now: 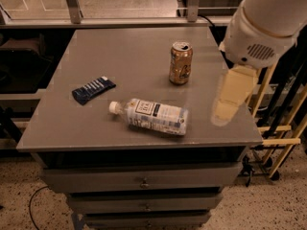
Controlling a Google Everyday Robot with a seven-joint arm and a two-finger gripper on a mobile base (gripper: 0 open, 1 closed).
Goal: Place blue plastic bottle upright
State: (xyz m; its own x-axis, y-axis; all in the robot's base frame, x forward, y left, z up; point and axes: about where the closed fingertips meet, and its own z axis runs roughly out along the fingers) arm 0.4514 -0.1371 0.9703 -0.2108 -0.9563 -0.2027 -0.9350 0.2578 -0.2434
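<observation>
The blue plastic bottle (153,116) lies on its side near the front of the grey table (120,56). It is clear, with a white-and-pale-blue label, and its white cap points left. My gripper (229,100) hangs pale and blurred over the table's right front part. It is to the right of the bottle's base and apart from it. It holds nothing that I can see. The white arm housing (261,32) is above it at the upper right.
A tan drink can (181,63) stands upright behind the bottle, right of centre. A flat dark blue wrapped bar (93,89) lies to the left. Drawers sit under the table's front edge. Pale wooden frames (283,128) stand to the right of the table.
</observation>
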